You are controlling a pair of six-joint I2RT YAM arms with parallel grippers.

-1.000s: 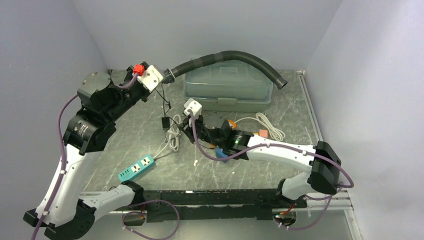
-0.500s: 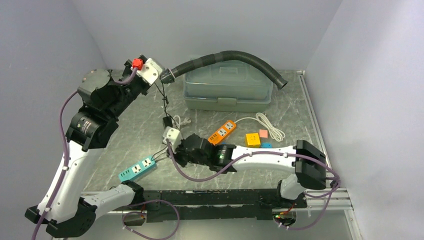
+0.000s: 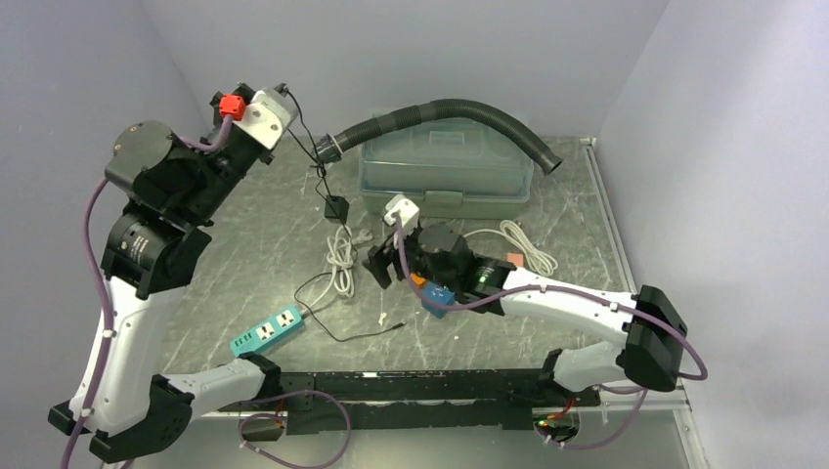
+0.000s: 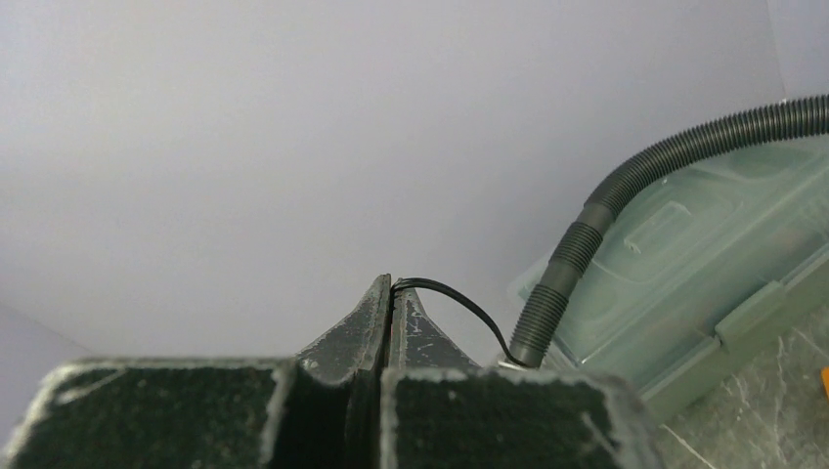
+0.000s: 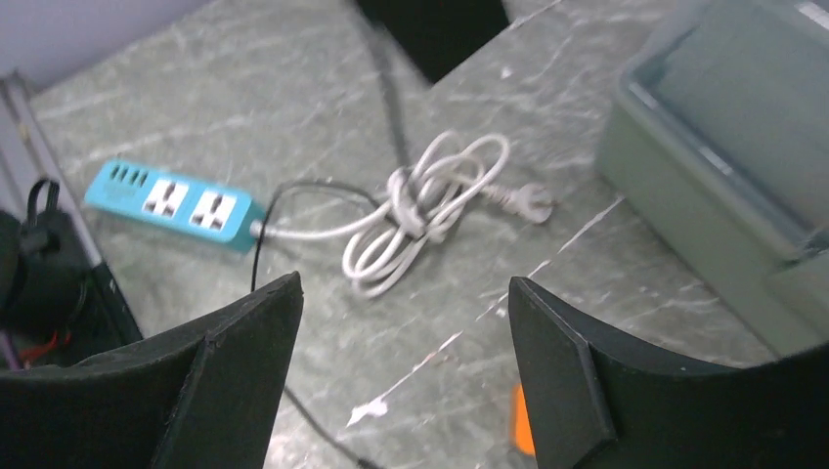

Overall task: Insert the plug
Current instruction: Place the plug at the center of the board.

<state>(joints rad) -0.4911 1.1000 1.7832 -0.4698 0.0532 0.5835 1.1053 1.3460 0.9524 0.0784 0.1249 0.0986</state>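
Our left gripper (image 4: 391, 288) pinches only the thin black cord (image 4: 455, 295), so the plug (image 3: 335, 208) hanging below may swing or slip; our right gripper (image 5: 403, 293) is open, empty.

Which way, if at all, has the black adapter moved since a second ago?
Yes. The black adapter has shifted up the view, toward the green box.

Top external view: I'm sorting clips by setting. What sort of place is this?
Probably a lab robot cell: plain grey walls box in a marbled table, with a teal power strip, a white cable bundle and a storage bin on it.
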